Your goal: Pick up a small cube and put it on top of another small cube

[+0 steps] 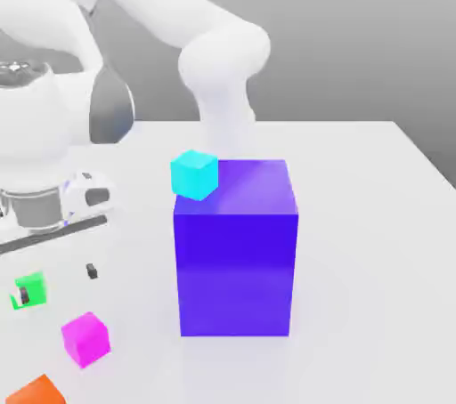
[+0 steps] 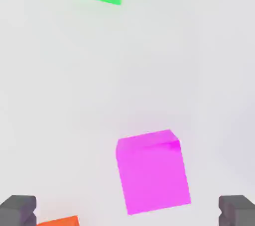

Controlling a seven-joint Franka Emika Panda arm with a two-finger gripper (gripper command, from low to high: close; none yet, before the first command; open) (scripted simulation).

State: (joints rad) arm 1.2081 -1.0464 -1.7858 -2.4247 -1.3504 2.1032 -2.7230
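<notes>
Pincer [image 2: 127,212] spread above the counter [image 2: 199,70]: descend off-centre and you'll knock the pink cube [image 2: 152,170] toward the orange cube [image 2: 59,221].

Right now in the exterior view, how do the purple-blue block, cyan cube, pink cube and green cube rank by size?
1. Purple-blue block, by far the largest.
2. Cyan cube and pink cube: look alike.
Green cube: partly hidden by the gripper, so unsure.
</notes>
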